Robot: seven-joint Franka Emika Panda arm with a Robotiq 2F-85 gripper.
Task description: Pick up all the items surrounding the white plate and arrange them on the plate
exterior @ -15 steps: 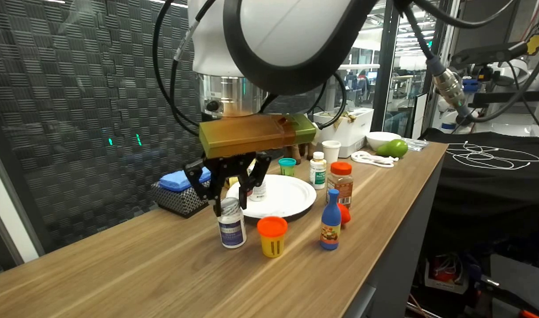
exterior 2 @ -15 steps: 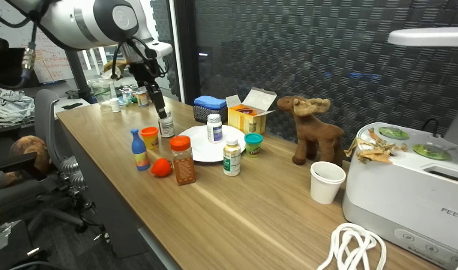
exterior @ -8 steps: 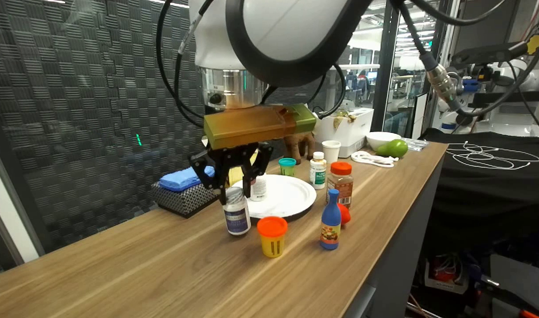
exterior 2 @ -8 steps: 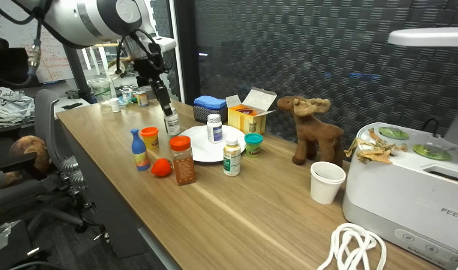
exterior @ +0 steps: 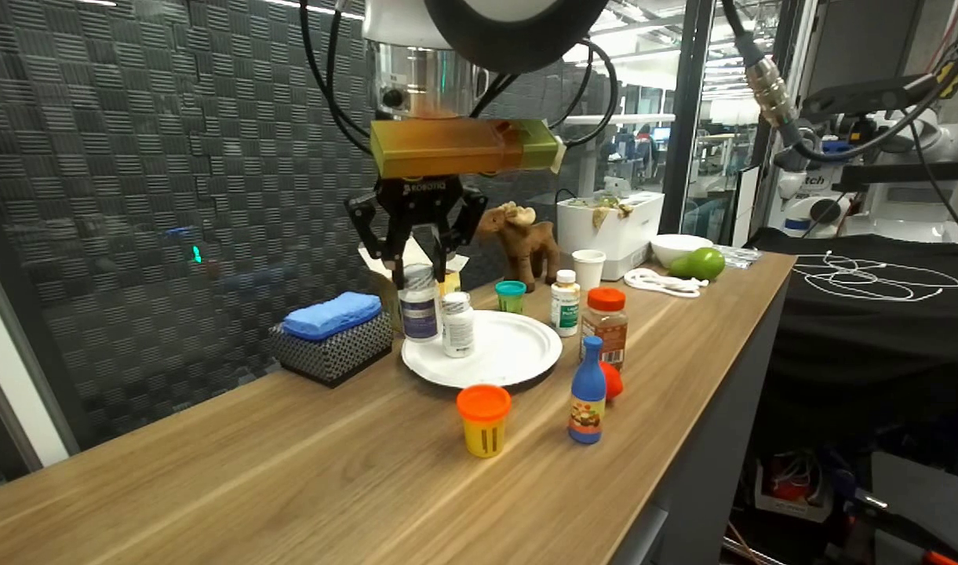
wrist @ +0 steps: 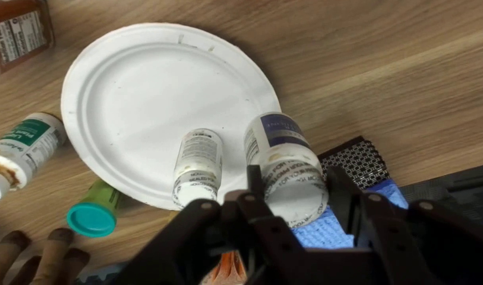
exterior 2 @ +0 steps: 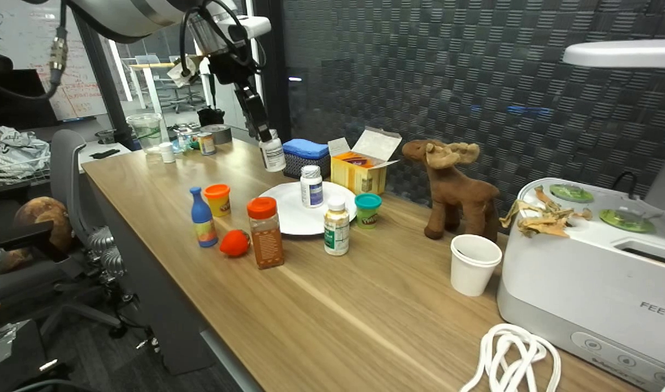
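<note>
A: Closest to the lens in an exterior view, you have the yellow tub (exterior: 484, 433) with its orange lid and, near it, the blue bottle (exterior: 587, 400), both upright on the wood counter (exterior: 314, 471).

B: Past those, look for your red-capped jar (exterior: 604, 329), upright near the rim of the white plate (exterior: 518, 345).

A: On that plate you'll see a small pill bottle (exterior: 458, 331), standing.

B: And your gripper (exterior: 420, 275)?

A: It has the purple-labelled bottle (exterior: 419, 317) pinched by its sealed top, from both sides. You have it up off the counter; in an exterior view that bottle (exterior 2: 273, 157) leans a little.

B: Over your plate?

A: In the wrist view it overlaps the rim, but above it or just beside it, you can't tell.

B: Along the wall, a blue cloth (exterior: 331, 316) sits on your patterned box (exterior: 337, 351).

A: Beyond the plate, just beside it, stand your green-labelled bottle (exterior: 565, 308) and the teal-lidded green tub (exterior: 511, 301).

B: Behind them, the yellow carton (exterior 2: 358, 175) with raised flaps, the toy moose (exterior: 526, 245) and a white cup (exterior: 588, 270).

A: Farthest for you: green fruit (exterior: 702, 264) near a white bowl (exterior: 677, 248).
</note>
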